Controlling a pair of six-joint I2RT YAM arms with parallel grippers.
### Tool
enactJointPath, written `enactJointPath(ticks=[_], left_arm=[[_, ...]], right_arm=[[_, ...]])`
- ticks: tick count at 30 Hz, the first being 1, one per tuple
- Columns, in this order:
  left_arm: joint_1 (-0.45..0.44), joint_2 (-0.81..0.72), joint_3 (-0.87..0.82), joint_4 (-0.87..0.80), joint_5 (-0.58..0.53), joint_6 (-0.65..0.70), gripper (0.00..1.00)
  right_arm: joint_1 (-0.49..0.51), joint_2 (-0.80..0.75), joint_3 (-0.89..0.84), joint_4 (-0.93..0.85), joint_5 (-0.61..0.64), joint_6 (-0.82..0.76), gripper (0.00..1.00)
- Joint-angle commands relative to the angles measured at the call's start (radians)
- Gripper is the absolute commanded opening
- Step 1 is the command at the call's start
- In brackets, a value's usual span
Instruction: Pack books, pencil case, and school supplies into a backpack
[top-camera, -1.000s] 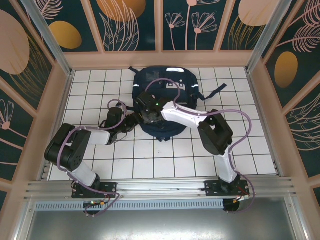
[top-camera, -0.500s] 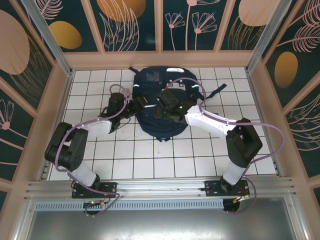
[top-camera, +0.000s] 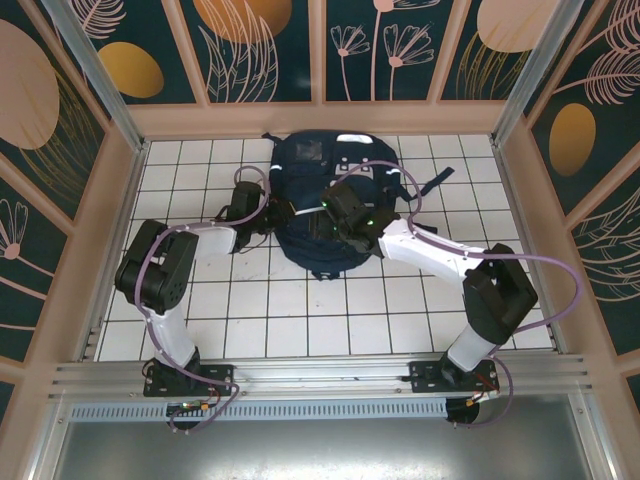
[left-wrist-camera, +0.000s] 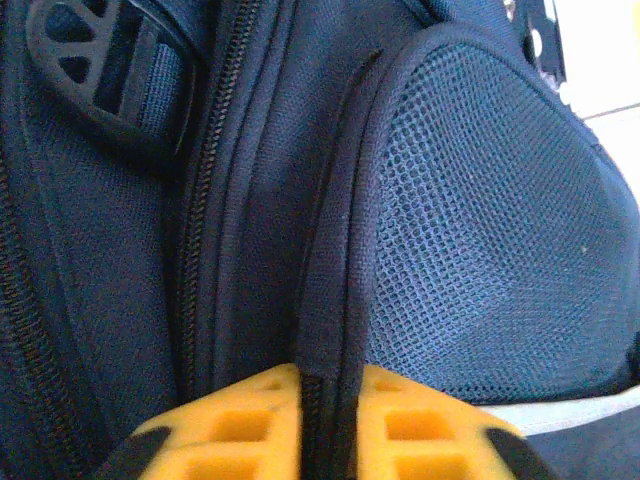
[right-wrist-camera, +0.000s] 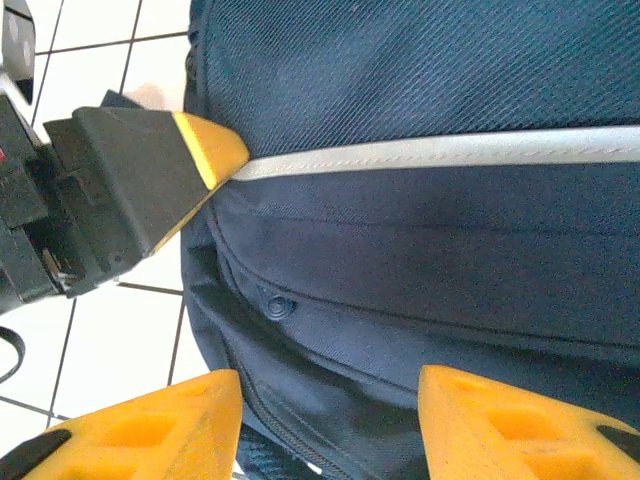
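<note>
Backpack (top-camera: 322, 170): large, navy-blue woven fabric. It lies flat, front face up, at 12 o'clock on the white tiled floor (top-camera: 300, 320), close to the far edge. There is a grey patch (top-camera: 312, 152) toward its 12 o'clock end and a white reflective stripe (right-wrist-camera: 450, 148) across the front. A dark strap (top-camera: 432, 183) trails toward 2 o'clock. The side carries a mesh pocket (left-wrist-camera: 490, 250), piped seams and a zip line (left-wrist-camera: 205, 200).

Navy-blue backpack (top-camera: 310, 245), white reflective stripe (right-wrist-camera: 450, 150), grey patch (top-camera: 308, 150); white grid-lined table (top-camera: 300, 320).
</note>
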Motion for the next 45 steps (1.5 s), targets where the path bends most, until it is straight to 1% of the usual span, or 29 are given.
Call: enactJointPath(ticks=[1,3,6,12,14,18,22,27,28,31,32,33,36,38,45], left_arm=[[-0.007,0.004,0.003,0.017,0.033,-0.016,0.00],[-0.007,-0.033,0.000,0.034,0.055,-0.053,0.00],[-0.007,-0.100,-0.021,0.091,0.089,-0.152,0.00],[-0.007,-0.217,-0.076,0.187,0.122,-0.306,0.00],[-0.007,-0.235,-0.086,0.196,0.124,-0.323,0.00],[-0.007,-0.245,-0.103,0.202,0.122,-0.331,0.00],[-0.007,-0.236,-0.125,0.253,0.131,-0.371,0.00],[-0.007,-0.238,-0.136,0.279,0.134,-0.391,0.00],[-0.009,-0.240,-0.138,0.282,0.136,-0.394,0.00],[-0.007,-0.251,-0.148,0.286,0.142,-0.401,0.00],[-0.007,-0.255,-0.151,0.285,0.141,-0.402,0.00],[-0.007,-0.259,-0.156,0.283,0.139,-0.402,0.00],[-0.006,-0.266,-0.170,0.279,0.120,-0.399,0.00],[-0.007,-0.262,-0.172,0.276,0.111,-0.392,0.00],[0.011,-0.237,-0.152,0.222,0.076,-0.325,0.00]], right_arm=[[-0.001,-0.023,-0.036,0.051,-0.032,-0.005,0.49],[0.000,-0.024,-0.054,0.076,-0.064,-0.019,0.49],[0.004,-0.015,-0.070,0.127,-0.110,-0.035,0.49],[0.005,0.030,-0.050,0.172,-0.110,-0.078,0.49],[0.005,0.038,-0.043,0.199,-0.110,-0.105,0.50],[0.005,0.078,-0.021,0.240,-0.160,-0.150,0.51],[0.013,0.122,-0.005,0.261,-0.194,-0.166,0.52],[0.021,0.171,0.008,0.267,-0.162,-0.173,0.51],[0.021,0.182,0.016,0.262,-0.151,-0.176,0.50],[0.021,0.209,0.042,0.242,-0.121,-0.191,0.41],[0.020,0.215,0.047,0.239,-0.119,-0.196,0.36],[0.021,0.218,0.052,0.237,-0.119,-0.200,0.28],[0.021,0.209,0.050,0.240,-0.127,-0.213,0.11],[0.020,0.193,0.045,0.236,-0.139,-0.223,0.01],[0.007,0.076,-0.043,0.182,-0.219,-0.240,0.00]])
